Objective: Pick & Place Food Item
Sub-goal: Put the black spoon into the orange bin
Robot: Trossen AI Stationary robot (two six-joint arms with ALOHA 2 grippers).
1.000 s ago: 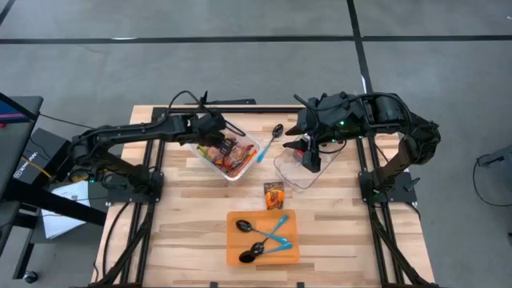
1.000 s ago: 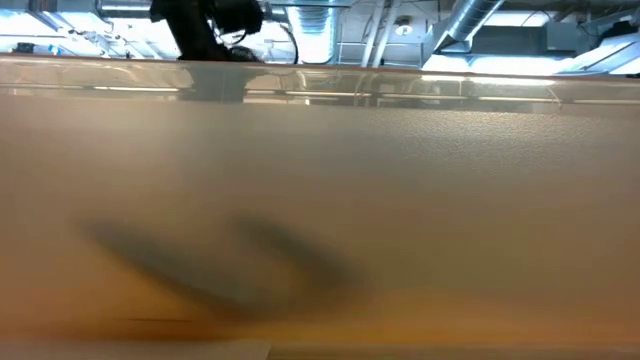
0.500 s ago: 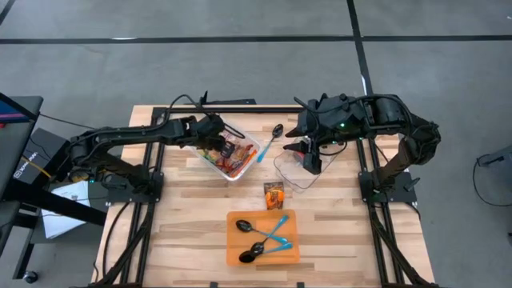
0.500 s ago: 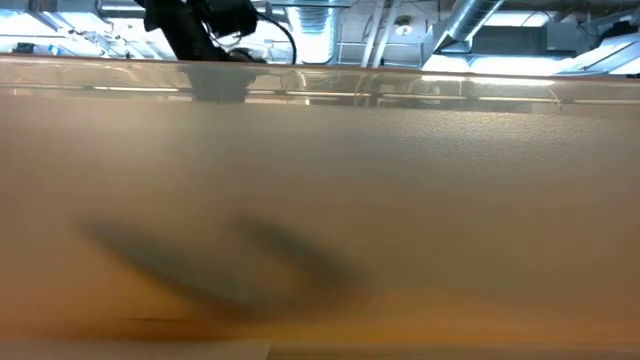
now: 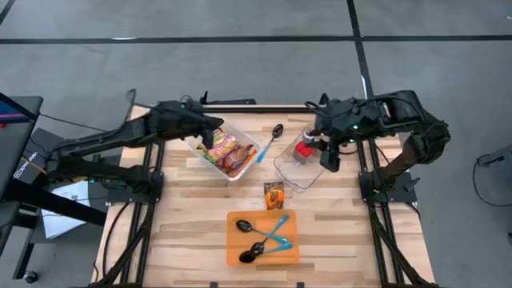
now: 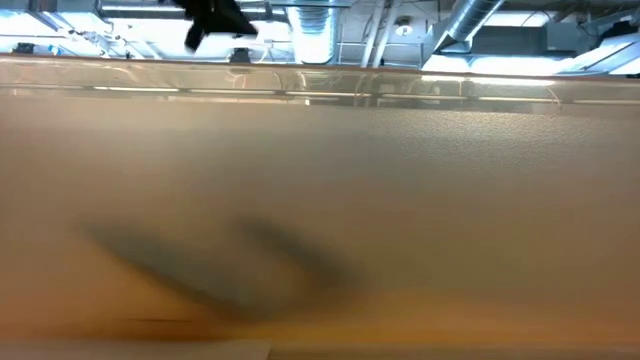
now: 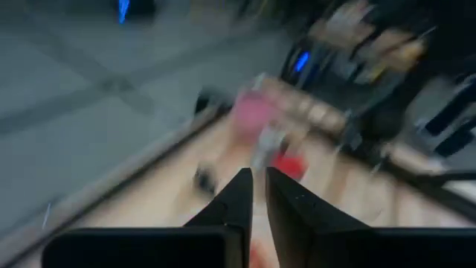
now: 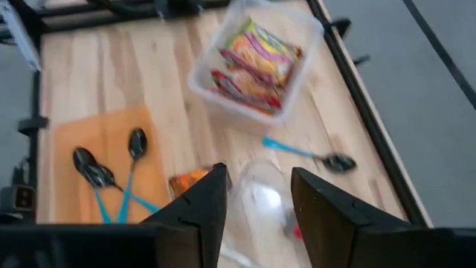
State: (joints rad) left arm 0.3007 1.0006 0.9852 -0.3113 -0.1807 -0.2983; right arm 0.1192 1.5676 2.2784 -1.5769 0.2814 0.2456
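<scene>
A clear tub [image 5: 228,150] of bright snack packets stands a little left of centre; the right wrist view shows the tub [image 8: 249,63] too. My left gripper [image 5: 213,134] hovers above its left rim, fingers shut to a thin slit in the left wrist view [image 7: 259,195]; I see nothing held. A red item [image 5: 304,150] lies in a second clear tub [image 5: 298,166]. My right gripper [image 5: 329,158] hangs open over that tub's right side, and the right wrist view shows its fingers [image 8: 256,197] empty. An orange packet [image 5: 274,194] lies flat on the table.
An orange tray [image 5: 262,238] holding several blue-handled spoons sits at the near middle. One more spoon [image 5: 270,140] lies on the wood between the two tubs. The low view is filled by a blurred tan surface, with the ceiling and a dark arm part [image 6: 215,15] at its top.
My left gripper has risen out of the packet tub and tipped up from pointing steeply down to nearly level. My right gripper has shifted toward the table's right edge, uncovering the red item in the second clear tub.
</scene>
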